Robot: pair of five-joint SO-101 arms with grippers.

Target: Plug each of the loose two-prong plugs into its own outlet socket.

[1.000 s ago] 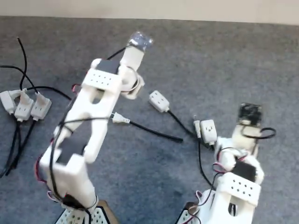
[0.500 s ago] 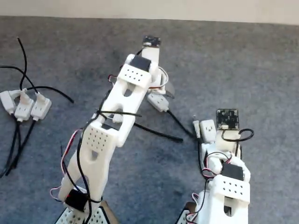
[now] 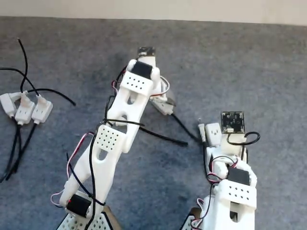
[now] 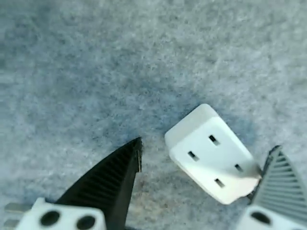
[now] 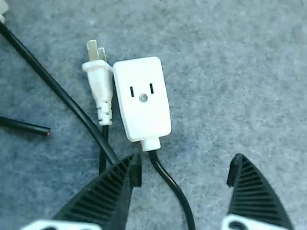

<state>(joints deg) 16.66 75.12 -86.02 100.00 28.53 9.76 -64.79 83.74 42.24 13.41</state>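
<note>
A white outlet socket (image 4: 211,155) lies flat on the grey carpet between the fingers of my open left gripper (image 4: 207,145), nearer the grey fingertip (image 4: 277,158). From above, that socket (image 3: 165,106) peeks out beside the left arm's wrist. My right gripper (image 5: 186,162) is open and hovers just short of the cord end of a second white socket (image 5: 143,98). A loose two-prong plug (image 5: 98,79) lies right beside that socket, prongs pointing away from the gripper. The high view shows this pair (image 3: 211,134) in front of the right wrist.
A cluster of three white plug-and-socket pairs (image 3: 26,109) with black cords lies at the far left. A black cable (image 3: 163,138) with a cut end crosses the carpet between the arms. The right socket's cord (image 5: 168,187) runs back under the right gripper.
The left arm has swung right and lowered its wrist over the middle socket, covering the plug that lay beneath it. The right arm shifted left over its socket, then held still.
</note>
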